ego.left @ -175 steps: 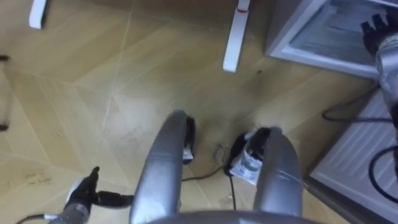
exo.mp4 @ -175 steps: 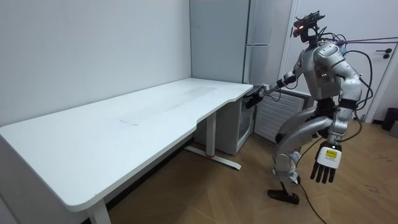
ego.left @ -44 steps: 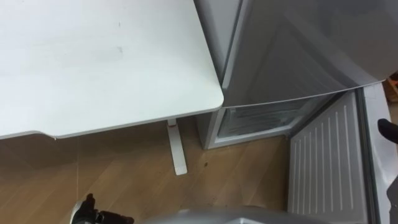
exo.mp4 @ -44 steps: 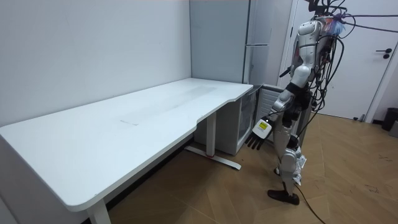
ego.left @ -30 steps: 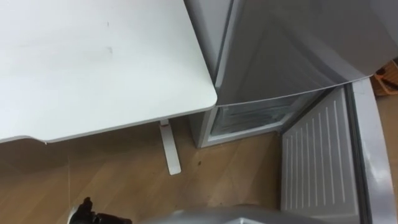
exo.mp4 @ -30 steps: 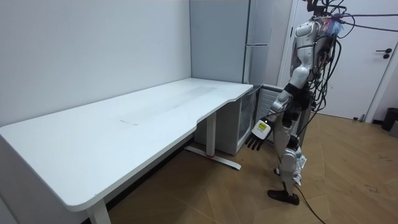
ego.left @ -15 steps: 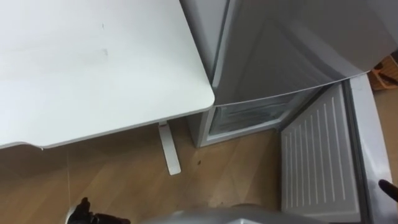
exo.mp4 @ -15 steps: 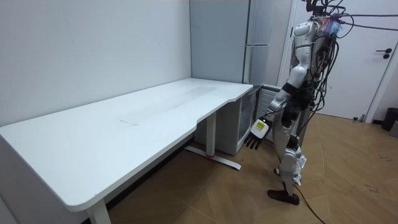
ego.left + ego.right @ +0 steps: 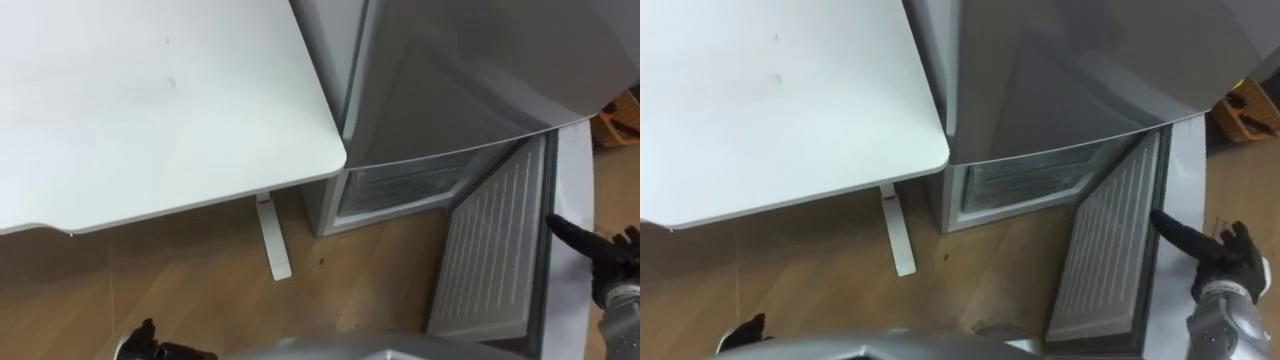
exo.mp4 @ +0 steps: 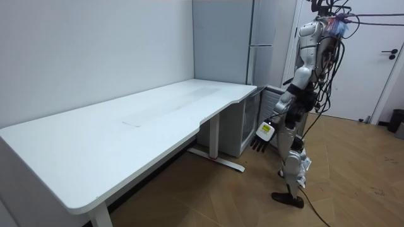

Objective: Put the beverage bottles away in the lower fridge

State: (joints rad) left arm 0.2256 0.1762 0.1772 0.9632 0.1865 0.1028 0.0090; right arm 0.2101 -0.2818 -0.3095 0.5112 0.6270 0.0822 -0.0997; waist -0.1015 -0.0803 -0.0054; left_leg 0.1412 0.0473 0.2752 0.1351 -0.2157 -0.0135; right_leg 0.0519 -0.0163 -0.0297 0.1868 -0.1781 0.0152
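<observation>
The grey fridge (image 9: pixel 450 70) stands right of the white table. Its lower compartment (image 9: pixel 400 185) is open, with pale, frosted walls inside. The lower door (image 9: pixel 490 250) hangs partly open, its ribbed white lining facing me. My right hand (image 9: pixel 590 248) is at the door's outer edge, dark fingers stretched straight toward it; it is also in the right eye view (image 9: pixel 1215 258). My left hand (image 9: pixel 150 345) hangs low at my side with relaxed fingers, holding nothing, and shows in the room view (image 10: pixel 262 133). I stand upright in front of the fridge at the table's end.
The white table (image 9: pixel 150 100) fills the left, its leg (image 9: pixel 272 235) on the wooden floor beside the fridge. A brown box (image 9: pixel 1240 110) sits on the floor right of the fridge. A white room door (image 10: pixel 385 57) is behind me.
My right hand has risen into view at the lower door's outer edge. The door has swung a little toward the fridge. Earlier I straightened up from a bend.
</observation>
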